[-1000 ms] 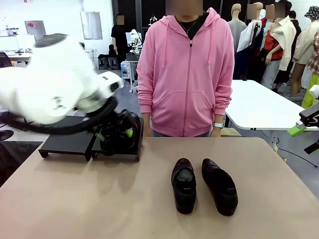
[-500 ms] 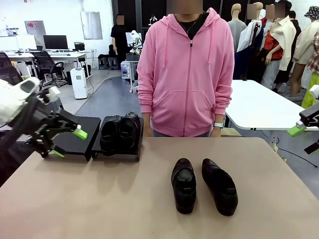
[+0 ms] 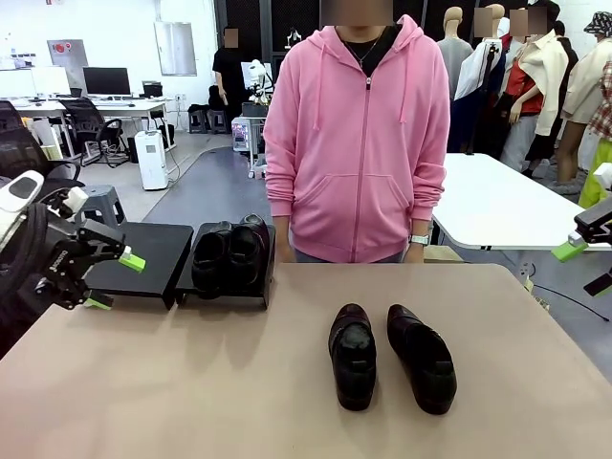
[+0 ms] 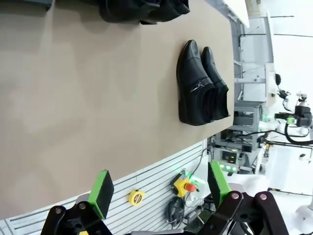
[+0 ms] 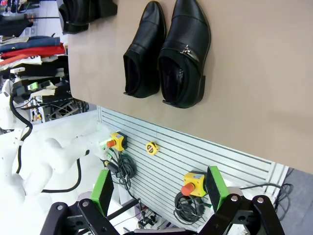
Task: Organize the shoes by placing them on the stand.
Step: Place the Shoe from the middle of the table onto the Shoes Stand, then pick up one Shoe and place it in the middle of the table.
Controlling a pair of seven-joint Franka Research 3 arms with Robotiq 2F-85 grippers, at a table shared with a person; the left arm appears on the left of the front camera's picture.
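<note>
Two shoes (image 3: 229, 254) sit on the stand (image 3: 143, 251) at the worktop's (image 3: 191, 382) far-left corner; the loose pair (image 3: 354, 356) lies mid-worktop. My left claw (image 3: 115, 281) and right claw (image 5: 159, 188) hang spread, empty. Next, I reckon: lift one onto the bare panel.

Table (image 3: 191, 382): stand (image 3: 143, 253) at far-left corner. On stand's right panel: 2 shoes (image 3: 229, 256), side by side. Table's middle, right of stand and nearer: 2 more shoes (image 3: 353, 354), side by side, slightly apart. Person (image 3: 359, 143): behind far edge.
</note>
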